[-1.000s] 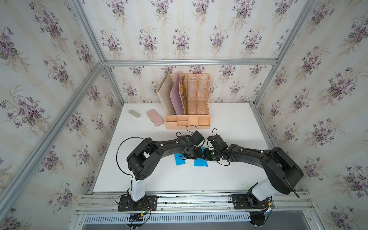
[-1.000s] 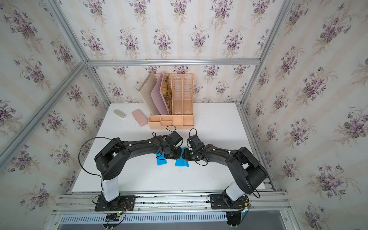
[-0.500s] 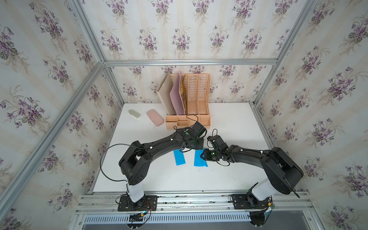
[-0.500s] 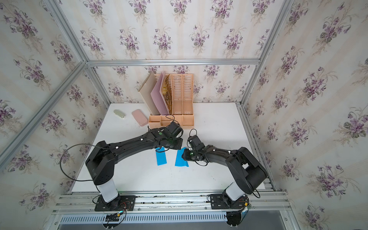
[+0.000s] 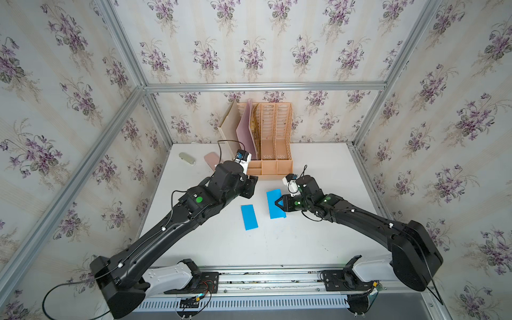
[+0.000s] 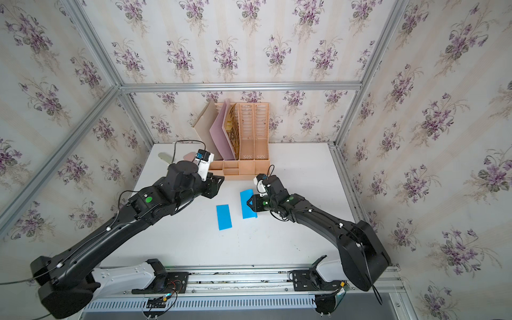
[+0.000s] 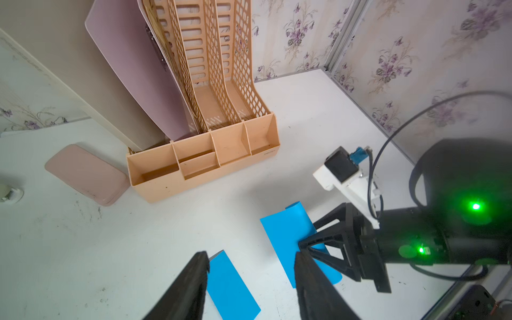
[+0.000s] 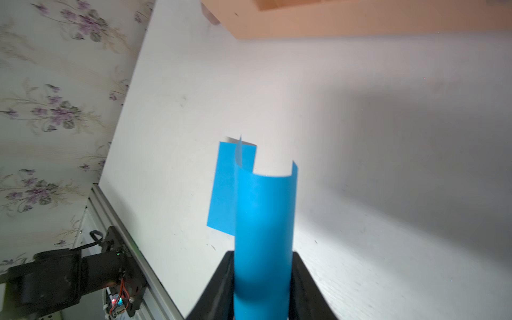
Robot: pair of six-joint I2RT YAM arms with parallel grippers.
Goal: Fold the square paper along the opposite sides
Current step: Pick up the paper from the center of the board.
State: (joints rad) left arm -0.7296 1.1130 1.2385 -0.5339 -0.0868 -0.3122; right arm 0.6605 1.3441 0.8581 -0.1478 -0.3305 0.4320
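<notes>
A blue paper point(image 5: 273, 201) point(image 6: 246, 205) is held up above mid-table, bent over on itself into a U-shaped curl point(image 8: 264, 210). My right gripper point(image 5: 278, 203) point(image 6: 249, 203) point(image 8: 262, 253) is shut on the curl from the right, its fingers pressing both sides. A second blue piece point(image 5: 249, 217) point(image 6: 224, 217) point(image 7: 232, 285), a narrow folded strip, lies flat just left of it. My left gripper point(image 5: 250, 188) point(image 6: 216, 188) point(image 7: 250, 256) hangs open above the table, left of and behind the papers, holding nothing.
A peach desk organiser point(image 5: 273, 163) point(image 7: 205, 166) with a pink and a beige board stands at the back centre. A pink case point(image 5: 210, 160) point(image 7: 86, 174) and a pale oval case point(image 5: 187, 158) lie at the back left.
My left gripper has opened, lifted off the papers and drawn back toward the organiser. The right gripper has kept its hold on the curled paper.
</notes>
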